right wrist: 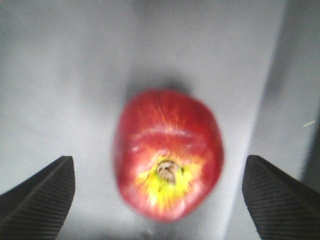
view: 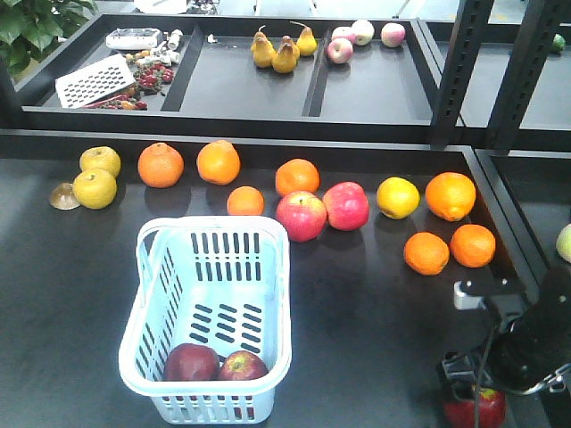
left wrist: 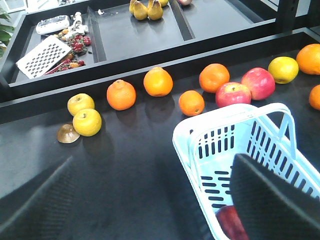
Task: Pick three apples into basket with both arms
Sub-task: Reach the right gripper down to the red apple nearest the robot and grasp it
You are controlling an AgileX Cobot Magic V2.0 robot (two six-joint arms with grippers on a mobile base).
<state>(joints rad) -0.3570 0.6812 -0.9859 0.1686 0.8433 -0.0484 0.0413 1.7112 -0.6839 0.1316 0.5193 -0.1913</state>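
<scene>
Far left on the dark table (view: 53,294): two yellow fruits (view: 96,178), one behind the other, and a small brown cap-shaped piece (view: 64,196) just beside them, near the raised back edge. Wide bare tabletop in front of these, down to the near edge.

Next, along the back edge, a row of oranges (view: 219,161), then two pink-red apples (view: 302,216) touching each other, a yellow fruit (view: 398,197) and more oranges toward the right wall of the table.

In front of the row, left of centre, stands the pale blue basket (view: 143,303), upright, handle standing up. Inside, at the near end, two dark red apples (view: 191,364) side by side, touching; far part of the slotted bottom bare.

In the left wrist view, the left gripper (left wrist: 165,200) is held back on the near side, fingers (left wrist: 270,200) wide apart, holding nothing; one finger seen against the bare table, the other against the basket inside.

Between basket and right arm, open table, no fruit on it.

Near right corner: right arm (view: 535,339) bent low, close to the table's right wall. Under it the third dark apple (view: 475,408), lying on the table with stem end and yellow blush facing the wrist camera. Right gripper (right wrist: 160,195) spread open, one fingertip (right wrist: 40,195) on each side of this apple (right wrist: 167,155), apart from it, not touching.
</scene>
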